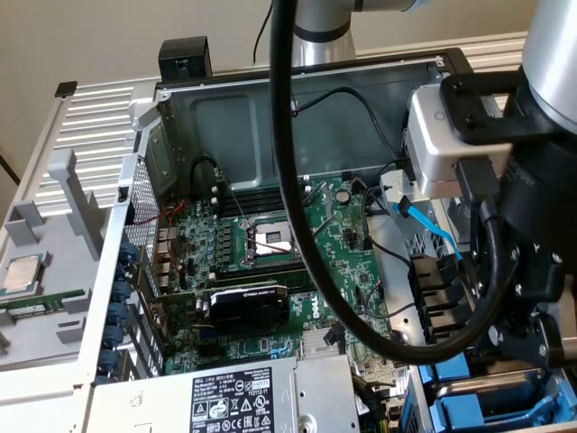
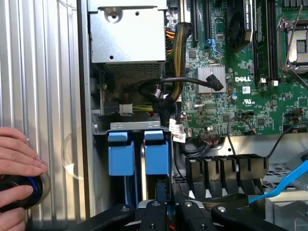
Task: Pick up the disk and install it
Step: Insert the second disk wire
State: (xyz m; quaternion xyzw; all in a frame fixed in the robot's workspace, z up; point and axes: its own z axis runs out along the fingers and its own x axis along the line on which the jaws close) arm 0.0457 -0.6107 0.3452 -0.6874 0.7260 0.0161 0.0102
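The disk stands on edge in the drive bay, and only its blue carrier end (image 2: 157, 158) shows; its metal body is hidden. A second blue carrier (image 2: 121, 159) sits beside it, on the side away from the motherboard. My gripper (image 2: 161, 195) is directly in line with the disk's carrier end, its dark fingers drawn together just short of it. I cannot tell if they touch it. In the exterior view the arm's black wrist (image 1: 527, 271) hangs over the blue bay (image 1: 491, 401) at the case's lower right corner.
A person's hand (image 2: 14, 161) rests on the ribbed metal outside the case, on a dark round object (image 2: 21, 192). Inside are the power supply (image 2: 127, 33), the motherboard (image 1: 270, 239), a black graphics card (image 1: 248, 302), black cables (image 1: 297, 180) and a blue cable (image 1: 433, 225).
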